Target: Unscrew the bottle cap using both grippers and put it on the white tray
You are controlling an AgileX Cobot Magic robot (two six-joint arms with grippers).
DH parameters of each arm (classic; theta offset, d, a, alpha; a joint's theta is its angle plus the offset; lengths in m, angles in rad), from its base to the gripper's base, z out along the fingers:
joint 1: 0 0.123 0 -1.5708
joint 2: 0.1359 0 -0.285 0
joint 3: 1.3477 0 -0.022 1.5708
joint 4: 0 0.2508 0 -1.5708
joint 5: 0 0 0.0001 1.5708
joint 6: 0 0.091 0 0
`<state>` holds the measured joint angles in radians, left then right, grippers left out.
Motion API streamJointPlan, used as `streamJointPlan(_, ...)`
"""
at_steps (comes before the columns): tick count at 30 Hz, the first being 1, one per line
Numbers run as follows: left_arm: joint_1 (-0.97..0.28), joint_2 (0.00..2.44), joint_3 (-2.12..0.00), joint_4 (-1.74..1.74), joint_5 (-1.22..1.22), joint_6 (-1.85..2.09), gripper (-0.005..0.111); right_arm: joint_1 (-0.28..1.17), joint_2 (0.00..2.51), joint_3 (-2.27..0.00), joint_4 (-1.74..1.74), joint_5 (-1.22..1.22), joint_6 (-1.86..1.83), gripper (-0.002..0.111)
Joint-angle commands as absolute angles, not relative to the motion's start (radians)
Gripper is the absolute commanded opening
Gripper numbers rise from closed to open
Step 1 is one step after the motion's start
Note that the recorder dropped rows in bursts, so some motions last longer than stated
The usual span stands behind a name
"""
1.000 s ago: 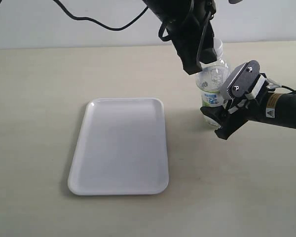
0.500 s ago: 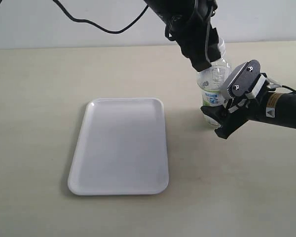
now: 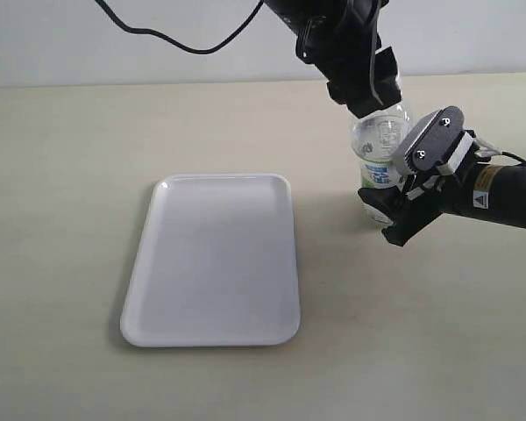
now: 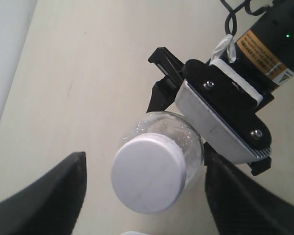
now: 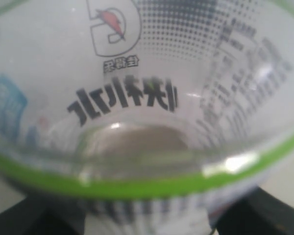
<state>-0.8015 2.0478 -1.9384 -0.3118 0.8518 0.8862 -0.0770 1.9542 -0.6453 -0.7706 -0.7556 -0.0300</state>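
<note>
The bottle (image 3: 379, 149) stands upright on the table, right of the white tray (image 3: 212, 263). My right gripper (image 3: 401, 203) is shut on its labelled lower body (image 5: 137, 98), with dark fingers (image 5: 19, 220) pressed at both sides. The left gripper (image 3: 368, 88) comes down from above over the neck and hides most of the bottle cap in the exterior view. In the left wrist view the white bottle cap (image 4: 147, 174) sits on the bottle between the left gripper's (image 4: 144, 161) black fingers (image 4: 49, 196), with a gap on each side. The left gripper is open.
The white tray lies flat with nothing on it, its long side running toward the table's front. A black cable (image 3: 184, 39) hangs from the left arm above the back of the table. The right arm (image 3: 500, 197) reaches in from the right edge.
The left gripper has stayed over the bottle's neck, and its jaws have spread off the cap. Bottle and right gripper have stayed put.
</note>
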Motion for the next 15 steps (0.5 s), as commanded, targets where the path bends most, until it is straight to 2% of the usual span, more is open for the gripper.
streamJointPlan(1, -0.807, 2.035, -1.941, -0.325, 0.836, 0.88, 0.069, -0.082, 1.943, -0.646, -0.758, -0.746, -0.032, 0.0)
streamJointPlan(15, -0.807, 2.033, -1.941, -0.323, 0.86, 0.959, 0.069, -0.082, 1.943, -0.646, -0.758, -0.746, -0.032, 0.0)
